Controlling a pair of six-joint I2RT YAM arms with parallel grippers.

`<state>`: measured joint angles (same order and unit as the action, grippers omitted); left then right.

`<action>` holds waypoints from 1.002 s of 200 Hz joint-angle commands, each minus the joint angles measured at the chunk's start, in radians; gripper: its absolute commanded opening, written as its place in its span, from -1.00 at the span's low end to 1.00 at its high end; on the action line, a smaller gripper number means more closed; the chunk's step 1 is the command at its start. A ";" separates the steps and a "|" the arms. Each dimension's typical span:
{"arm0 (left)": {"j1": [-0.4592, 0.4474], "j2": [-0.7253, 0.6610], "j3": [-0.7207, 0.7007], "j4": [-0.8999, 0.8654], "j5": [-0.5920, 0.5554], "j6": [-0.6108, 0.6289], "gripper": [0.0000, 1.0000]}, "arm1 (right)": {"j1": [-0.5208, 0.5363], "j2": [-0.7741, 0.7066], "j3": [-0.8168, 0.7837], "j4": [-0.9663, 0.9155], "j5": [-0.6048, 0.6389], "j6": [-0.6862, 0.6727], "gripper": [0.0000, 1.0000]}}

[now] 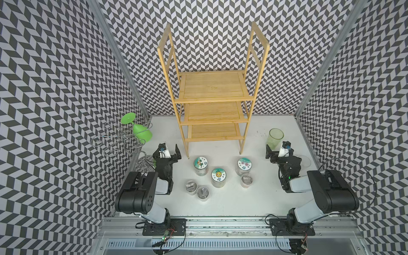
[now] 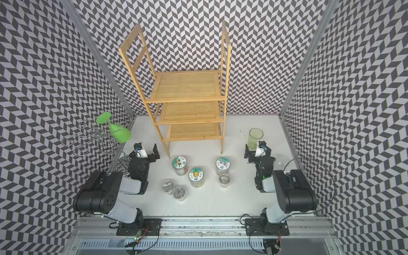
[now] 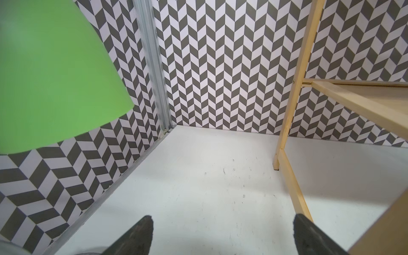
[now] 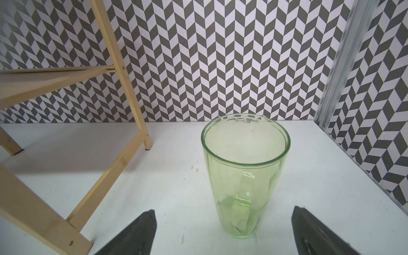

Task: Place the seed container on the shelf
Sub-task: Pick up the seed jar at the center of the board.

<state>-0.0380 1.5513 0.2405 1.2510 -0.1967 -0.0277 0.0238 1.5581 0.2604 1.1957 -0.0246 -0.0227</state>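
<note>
The shelf [image 1: 215, 88] [image 2: 185, 88] is a tall bamboo three-tier rack at the back, and all its boards are bare. In front of it stand three jars with floral lids [image 1: 201, 164] [image 1: 218, 176] [image 1: 244, 165] and three smaller clear-topped jars [image 1: 191, 186] [image 1: 202, 192] [image 1: 246, 180]. I cannot tell which one is the seed container. My left gripper [image 1: 170, 151] [image 3: 222, 217] is open over bare table beside the shelf's left leg. My right gripper [image 1: 277, 150] [image 4: 223, 209] is open, with nothing held.
A green glass tumbler [image 1: 276, 136] [image 4: 245, 176] stands just ahead of the right gripper, untouched. A chrome wire stand [image 1: 119, 141] at the left holds an upside-down green wine glass [image 1: 141, 132] [image 3: 55, 77]. A clear glass [image 1: 305, 161] sits by the right wall.
</note>
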 commanded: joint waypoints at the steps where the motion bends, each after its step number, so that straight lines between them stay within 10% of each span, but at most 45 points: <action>1: -0.003 -0.006 0.006 0.000 -0.008 -0.007 0.99 | -0.001 -0.014 0.008 0.038 -0.004 0.001 0.99; 200: 0.001 -0.005 0.009 -0.003 0.008 -0.006 0.95 | -0.001 -0.013 0.010 0.041 0.001 0.004 0.99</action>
<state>-0.0380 1.5513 0.2405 1.2499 -0.1963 -0.0296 0.0238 1.5581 0.2604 1.1973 -0.0238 -0.0216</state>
